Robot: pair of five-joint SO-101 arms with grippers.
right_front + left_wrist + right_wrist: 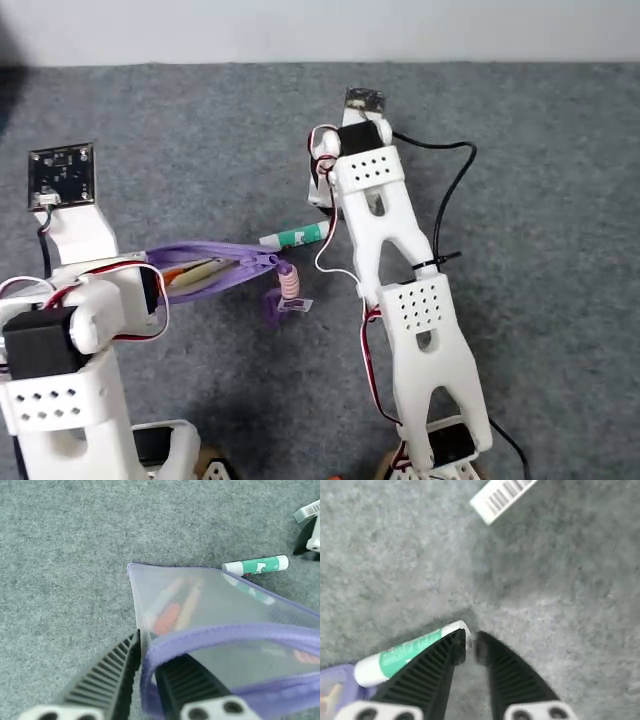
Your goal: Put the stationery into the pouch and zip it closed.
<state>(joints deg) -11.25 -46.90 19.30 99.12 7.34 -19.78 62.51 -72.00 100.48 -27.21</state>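
A translucent pouch (205, 268) with purple trim lies open-mouthed on the grey carpet, with pens inside it. Its zipper pull carries a pink charm (289, 284). My left gripper (146, 652) is shut on the pouch's (210, 605) purple edge at its near corner. A green and white glue stick (295, 237) lies on the carpet just beyond the pouch's zipper end. My right gripper (470, 642) hangs low over the carpet with its fingers together, the tips right beside one end of the glue stick (405, 657), nothing held between them.
A white barcode label (502, 495) shows on the carpet past the right gripper. The right arm (400, 260) stretches up the middle of the table, with a black cable (455, 190) looping off to its right. Bare carpet (200, 130) lies at the back left.
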